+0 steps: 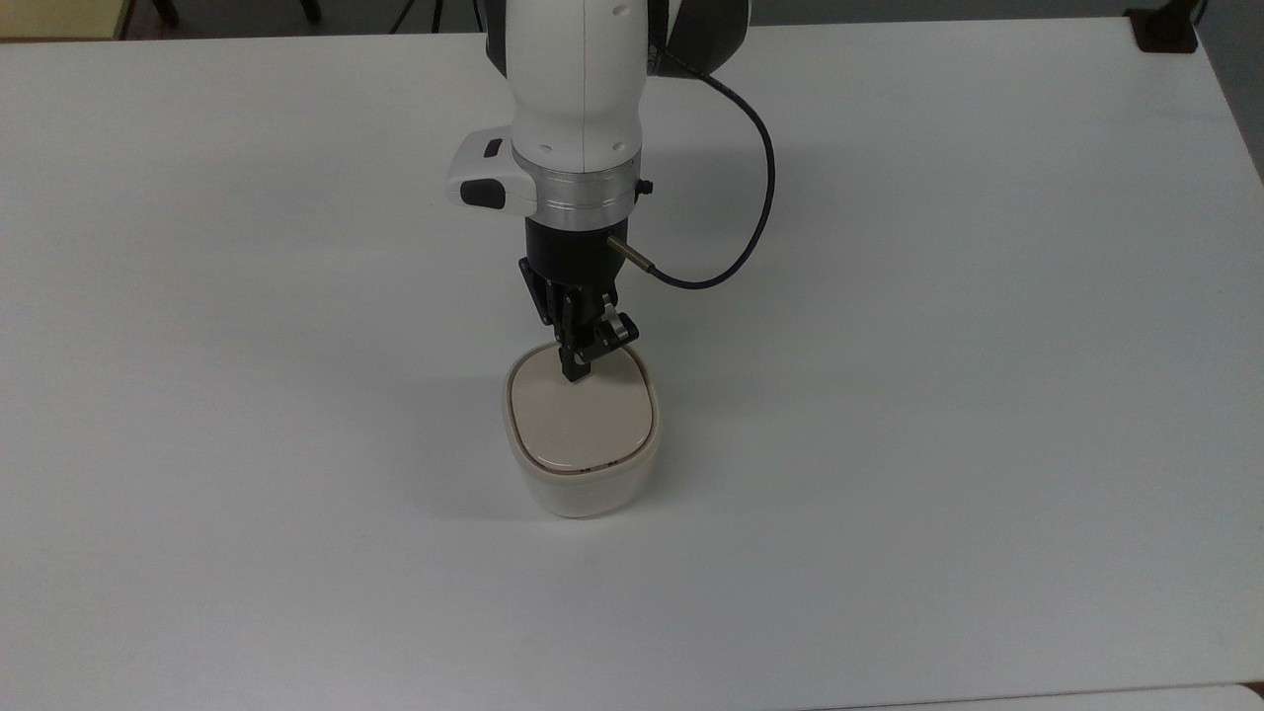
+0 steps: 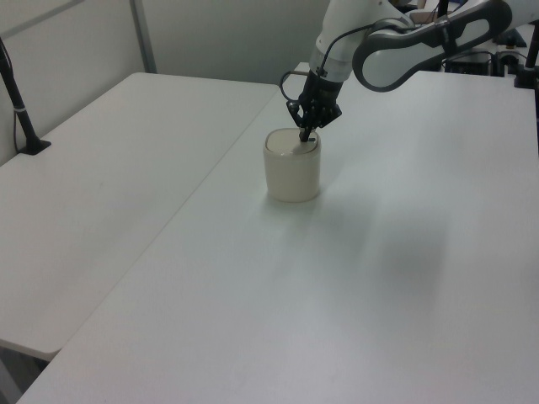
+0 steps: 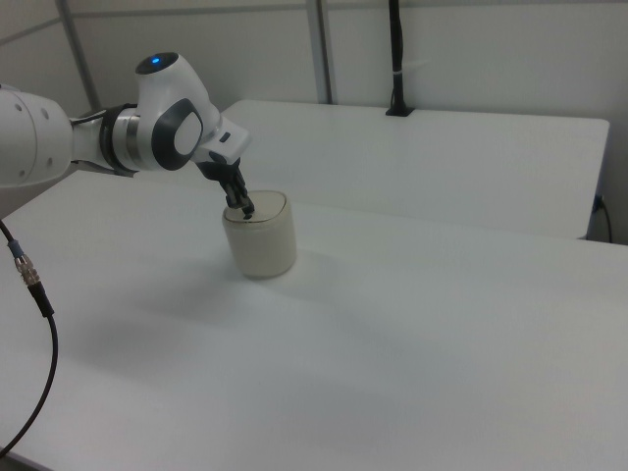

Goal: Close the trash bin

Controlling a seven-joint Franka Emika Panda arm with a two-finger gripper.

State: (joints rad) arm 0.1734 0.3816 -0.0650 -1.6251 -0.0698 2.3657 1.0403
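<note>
In the top view, the gripper (image 1: pixel 575 373) is pointing down at the trash bin (image 1: pixel 582 439). The two fingers are sitting close together, with nothing held between them. Their tips are touching the flat beige lid (image 1: pixel 583 412) near its far edge. Most of the lid is lying past the fingertips, toward the bottom of the top view. The lid is lying flat inside the rim of the bin. The bin is standing on the white table (image 1: pixel 938 395), right under the jaws. A dark cable (image 1: pixel 755 212) is looping out from the arm (image 1: pixel 578 89), above the jaws and toward the top view's right.

In the left view, the gripper (image 2: pixel 305 134) is coming down at a slant onto the top of the trash bin (image 2: pixel 293 165). Here the side wall of the bin is showing, tall and rounded, right below the jaws. The arm (image 2: pixel 404 42) is reaching in from the left view's upper right. A second table (image 2: pixel 93 202) is standing far off to the left view's left of the jaws.

In the right view, the gripper (image 3: pixel 244 209) is touching the bin top near the right view's left edge of the trash bin (image 3: pixel 261 235). A blue light (image 3: pixel 150 67) is glowing on the arm (image 3: pixel 118 137), up and to the right view's left of the jaws. A black post (image 3: pixel 396 59) is standing on the back table, far behind the jaws.
</note>
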